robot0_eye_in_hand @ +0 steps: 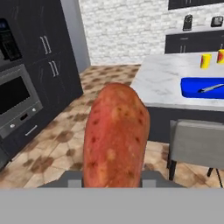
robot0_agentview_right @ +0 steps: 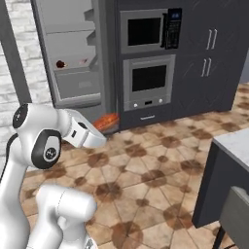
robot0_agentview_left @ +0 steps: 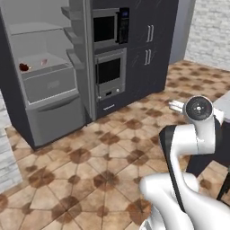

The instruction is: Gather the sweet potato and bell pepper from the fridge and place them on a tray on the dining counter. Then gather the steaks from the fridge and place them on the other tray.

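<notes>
My gripper (robot0_eye_in_hand: 113, 178) is shut on the sweet potato (robot0_eye_in_hand: 116, 135), a long reddish-orange root that stands up between the fingers in the hand view. From the right base view the sweet potato (robot0_agentview_right: 107, 120) pokes out past the white hand, above the tiled floor. The fridge (robot0_agentview_left: 45, 85) stands open, and the small red bell pepper (robot0_agentview_left: 24, 67) sits on a shelf inside, also visible as the bell pepper (robot0_agentview_right: 60, 63). Pinkish steaks (robot0_agentview_left: 44, 62) lie beside it. The dining counter (robot0_eye_in_hand: 159, 81) with its marbled top carries a blue tray (robot0_eye_in_hand: 192, 87).
Dark cabinets with a built-in oven (robot0_agentview_left: 110, 74) and microwave (robot0_agentview_right: 146, 30) stand right of the fridge. A grey chair (robot0_eye_in_hand: 197, 144) is at the counter's near side. Yellow cups (robot0_eye_in_hand: 205, 60) sit on the counter behind the tray. Open tiled floor lies between fridge and counter.
</notes>
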